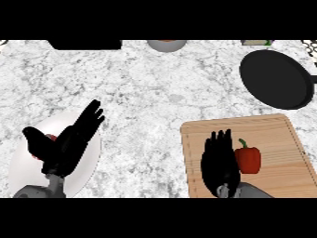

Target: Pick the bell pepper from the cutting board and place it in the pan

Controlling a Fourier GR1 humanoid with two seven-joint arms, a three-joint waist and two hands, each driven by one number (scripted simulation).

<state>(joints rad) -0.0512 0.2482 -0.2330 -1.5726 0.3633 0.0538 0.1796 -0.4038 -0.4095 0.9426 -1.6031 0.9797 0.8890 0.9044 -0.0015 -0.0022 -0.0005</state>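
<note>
Our right black hand open, fingers straight, just left of red bell pepper on wooden cutting board; stem points left of black round pan at counter's far right.

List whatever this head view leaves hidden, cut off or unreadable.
- Red item on the white plate: mostly hidden by the left hand; kind unclear.
- Right hand beside the bell pepper on the cutting board: contact unclear.
- Pan: handle cut off at the right edge.
- Black object and grey bowl: cut off at the top.
</note>
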